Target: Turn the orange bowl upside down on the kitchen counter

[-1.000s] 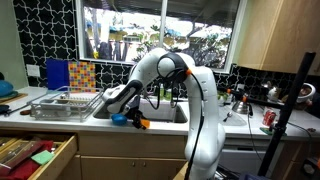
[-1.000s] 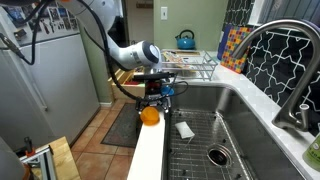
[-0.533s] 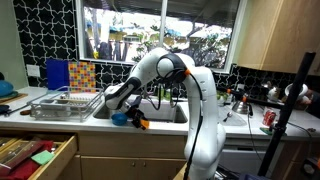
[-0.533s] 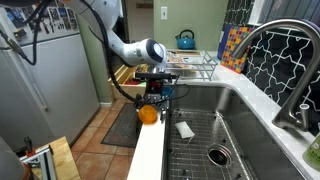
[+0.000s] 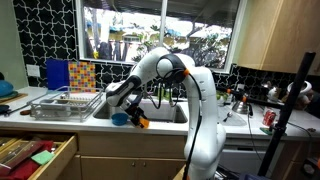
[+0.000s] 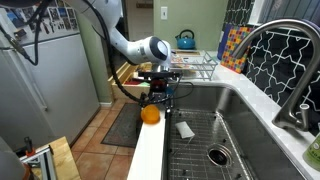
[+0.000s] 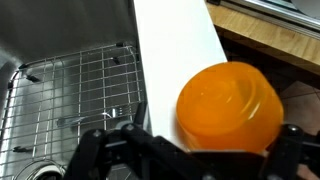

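The orange bowl (image 7: 228,108) lies on the narrow strip of kitchen counter (image 7: 175,50) in front of the sink, and its flat base ring appears to face up. Both exterior views show it as a small orange spot (image 5: 141,122) (image 6: 150,114) at the counter's front edge. My gripper (image 6: 158,93) hangs over it, open, with the bowl between its fingers. In the wrist view the dark fingers (image 7: 88,150) stand wide on either side of the bowl, apart from it.
A blue bowl (image 5: 120,118) sits next to the orange one. The sink's wire grid (image 7: 70,100) lies beside the strip, with a white scrap (image 6: 185,129) and the drain (image 6: 217,156) in it. A dish rack (image 5: 65,103) stands further along. An open drawer (image 5: 35,155) juts out below.
The gripper has risen a little at the orange bowl and stayed open. The bowl has not moved.
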### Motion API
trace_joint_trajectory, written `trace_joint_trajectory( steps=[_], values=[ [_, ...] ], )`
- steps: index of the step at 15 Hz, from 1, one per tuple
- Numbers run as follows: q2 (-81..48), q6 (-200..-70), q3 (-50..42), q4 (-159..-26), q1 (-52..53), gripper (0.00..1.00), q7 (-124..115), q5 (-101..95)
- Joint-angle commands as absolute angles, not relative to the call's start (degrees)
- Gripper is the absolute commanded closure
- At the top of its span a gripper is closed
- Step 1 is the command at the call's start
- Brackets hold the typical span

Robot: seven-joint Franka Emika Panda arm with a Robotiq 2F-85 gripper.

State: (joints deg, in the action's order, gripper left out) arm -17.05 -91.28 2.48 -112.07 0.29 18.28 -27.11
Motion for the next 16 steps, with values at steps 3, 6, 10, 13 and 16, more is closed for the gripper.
trace_joint_trajectory(
  steps=[3, 6, 10, 13, 16],
  values=[
    [-17.3, -92.2, 2.7, -111.3, -0.3, 0.00, 18.6, -22.1],
    [-17.3, -92.9, 2.5, -110.9, -0.5, 0.00, 18.3, -18.5],
    [-16.5, -97.0, 2.0, -111.9, -0.7, 0.00, 17.2, -18.1],
    [-15.7, -99.4, 1.6, -112.8, -0.4, 0.00, 15.2, -19.6],
    [-15.2, -99.9, 1.4, -113.6, -0.4, 0.00, 14.4, -20.0]
  ],
)
